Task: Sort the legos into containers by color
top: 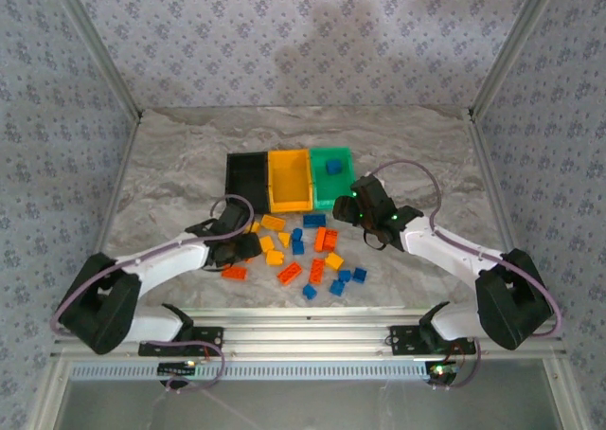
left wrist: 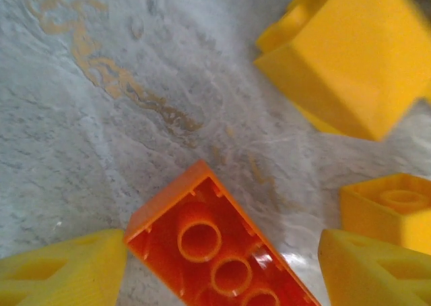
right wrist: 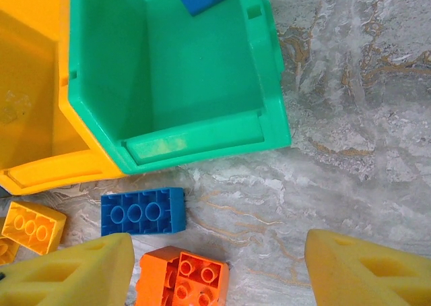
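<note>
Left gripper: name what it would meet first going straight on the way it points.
Likely the orange brick, underside up on the table, between the left gripper's spread fingers; depth is unclear.

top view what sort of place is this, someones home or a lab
Most likely a robot test cell, not a home: a marble-look table boxed in by patterned panels on a metal frame, with toy bricks and three joined bins laid out.

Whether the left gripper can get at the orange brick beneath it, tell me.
Probably yes: the orange brick lies between the open fingers of the left gripper, with the yellow bricks apart from it.
</note>
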